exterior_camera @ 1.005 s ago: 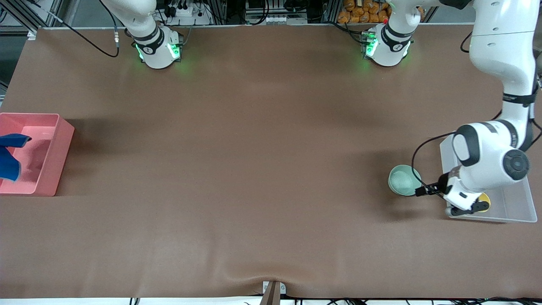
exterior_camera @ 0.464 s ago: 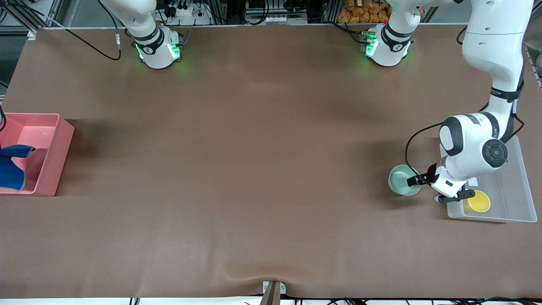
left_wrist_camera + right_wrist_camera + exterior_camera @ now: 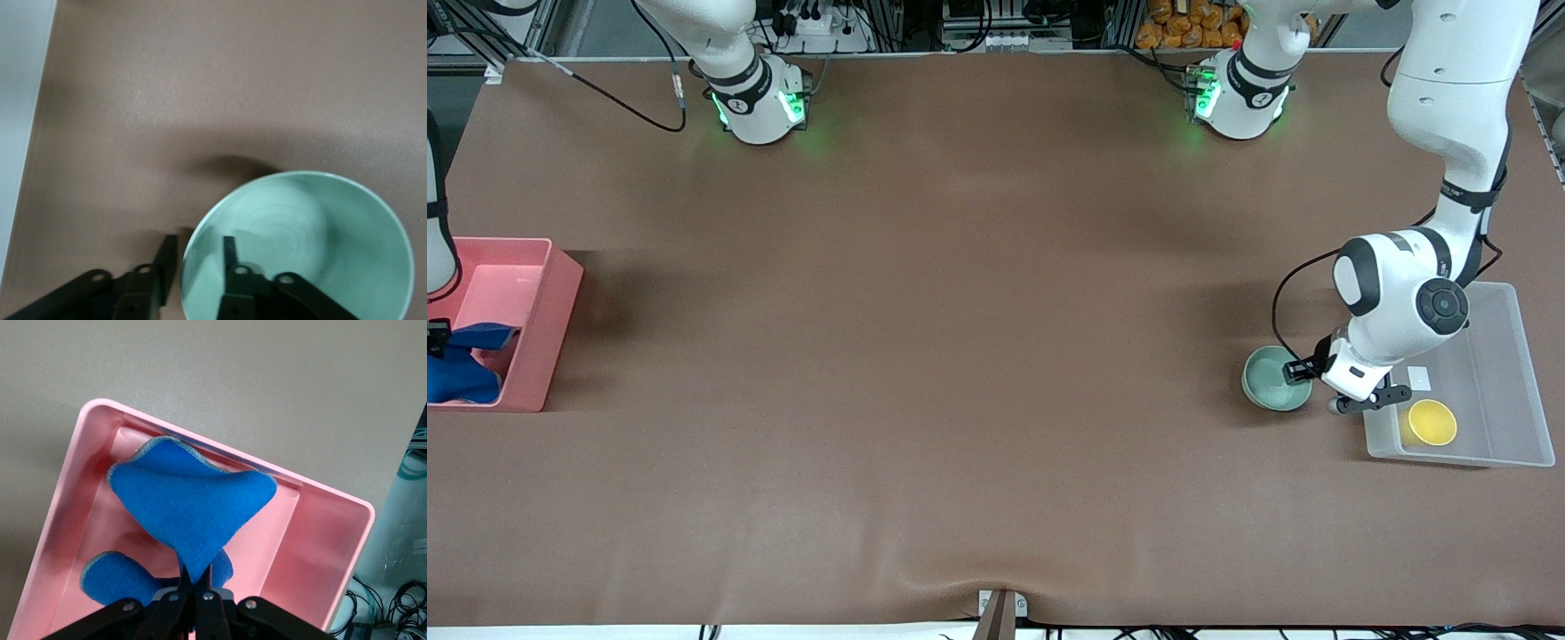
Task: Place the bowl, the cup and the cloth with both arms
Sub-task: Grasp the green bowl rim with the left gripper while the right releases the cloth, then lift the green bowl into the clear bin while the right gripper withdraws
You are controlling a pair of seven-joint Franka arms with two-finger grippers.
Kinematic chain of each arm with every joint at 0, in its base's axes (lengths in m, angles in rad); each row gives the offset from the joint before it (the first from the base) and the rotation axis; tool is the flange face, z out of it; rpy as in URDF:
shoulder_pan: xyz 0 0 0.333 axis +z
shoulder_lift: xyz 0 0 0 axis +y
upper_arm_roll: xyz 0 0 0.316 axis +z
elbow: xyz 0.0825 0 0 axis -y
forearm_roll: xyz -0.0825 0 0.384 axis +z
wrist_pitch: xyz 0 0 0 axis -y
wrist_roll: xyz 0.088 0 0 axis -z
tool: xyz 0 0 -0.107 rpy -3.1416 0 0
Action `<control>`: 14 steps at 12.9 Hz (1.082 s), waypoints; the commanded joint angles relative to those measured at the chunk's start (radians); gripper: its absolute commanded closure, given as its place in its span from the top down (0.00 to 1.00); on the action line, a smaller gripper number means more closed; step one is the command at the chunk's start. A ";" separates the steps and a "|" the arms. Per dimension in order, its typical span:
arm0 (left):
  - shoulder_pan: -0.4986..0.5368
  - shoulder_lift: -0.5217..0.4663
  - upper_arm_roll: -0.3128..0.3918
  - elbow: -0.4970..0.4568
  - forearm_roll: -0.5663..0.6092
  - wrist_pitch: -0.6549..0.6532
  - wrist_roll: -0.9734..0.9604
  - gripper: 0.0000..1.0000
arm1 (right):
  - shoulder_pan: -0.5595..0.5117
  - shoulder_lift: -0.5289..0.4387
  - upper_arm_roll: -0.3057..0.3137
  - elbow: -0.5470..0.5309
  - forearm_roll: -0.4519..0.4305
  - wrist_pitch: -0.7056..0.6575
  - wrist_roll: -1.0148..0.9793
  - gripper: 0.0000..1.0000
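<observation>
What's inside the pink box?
The blue cloth is in the pink box, pinched by the right gripper, with its lower end on the floor. The floor under the cloth is hidden.

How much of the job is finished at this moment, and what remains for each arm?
Done: the cup stands in the clear tray. In hand: the right gripper holds the cloth pinched over the pink bin, its lower end already inside. The left gripper straddles the rim of the bowl, which sits on the table beside the clear tray. Left: release the cloth, move the bowl.
</observation>
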 commanded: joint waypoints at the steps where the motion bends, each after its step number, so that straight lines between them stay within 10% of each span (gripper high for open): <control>1: 0.001 -0.032 0.000 0.018 0.021 -0.036 -0.015 0.00 | -0.003 0.037 0.005 0.028 0.021 0.011 -0.004 0.00; 11: 0.069 -0.139 0.071 0.269 0.021 -0.487 0.133 0.00 | -0.006 0.089 0.019 0.027 0.039 0.044 -0.007 0.00; 14: 0.070 -0.172 0.207 0.257 0.022 -0.550 0.348 0.00 | -0.010 0.100 0.019 0.025 0.041 0.044 -0.012 0.25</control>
